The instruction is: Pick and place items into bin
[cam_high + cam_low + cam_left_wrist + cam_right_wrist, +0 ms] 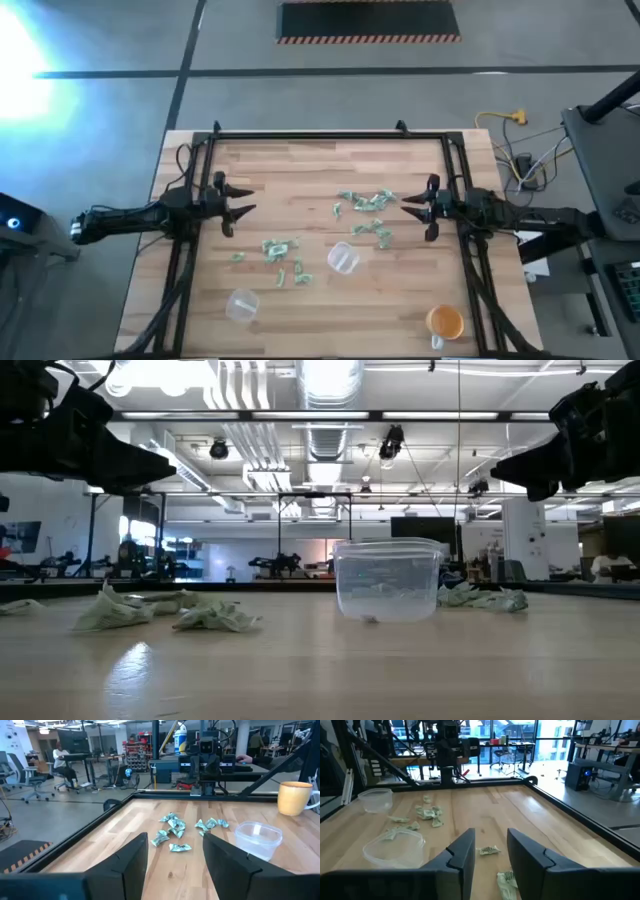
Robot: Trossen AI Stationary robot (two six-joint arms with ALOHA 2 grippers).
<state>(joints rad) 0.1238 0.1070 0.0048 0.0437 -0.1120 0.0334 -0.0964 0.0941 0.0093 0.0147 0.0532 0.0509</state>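
The left gripper hovers above the bench near its left edge with its jaws partly open and empty, and the right gripper hovers near the right edge with its jaws parted more narrowly, also empty. The green-and-white items lie scattered on the wood in 2 loose groups, 1 near the right gripper and 1 nearer the front, around a clear cup. A second clear cup sits toward the front left, and an orange cup near the front right corner.
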